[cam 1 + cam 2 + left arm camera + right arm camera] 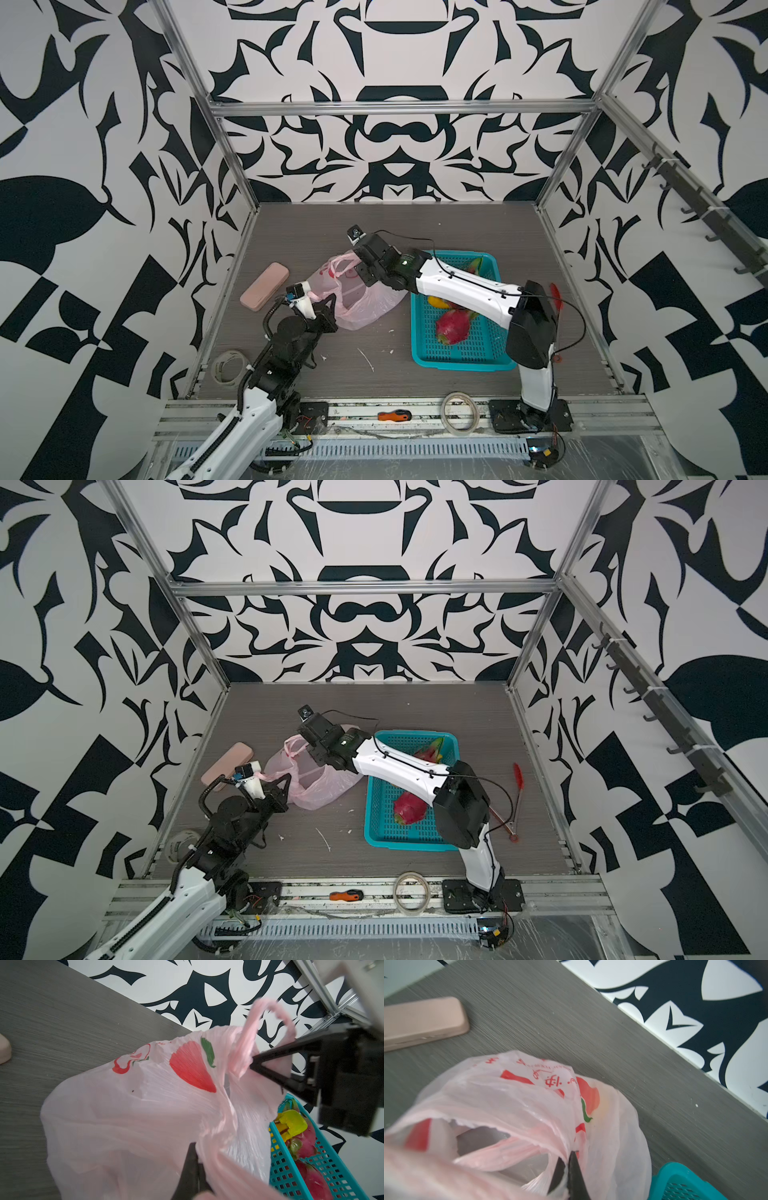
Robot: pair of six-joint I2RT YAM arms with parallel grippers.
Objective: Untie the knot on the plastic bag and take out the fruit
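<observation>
Between left pincer (pixel 194 1147) and right pincer (pixel 569 1156), both gripping it, plastic bag (pixel 365 301), mouth toward far-left.

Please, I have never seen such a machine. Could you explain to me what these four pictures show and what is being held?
These are two robot arms fixed at the front of a grey table, each ending in a two-fingered gripper. Two pictures look down from overhead, side by side like two eyes; the other two come from cameras on the wrists. On the table lie a thin pink plastic bag, a pink case, and a teal basket holding a magenta dragon fruit and a yellow banana bunch. The left gripper is shut on one bag handle; the right gripper is shut on the plastic by the other, holding the mouth open.
</observation>
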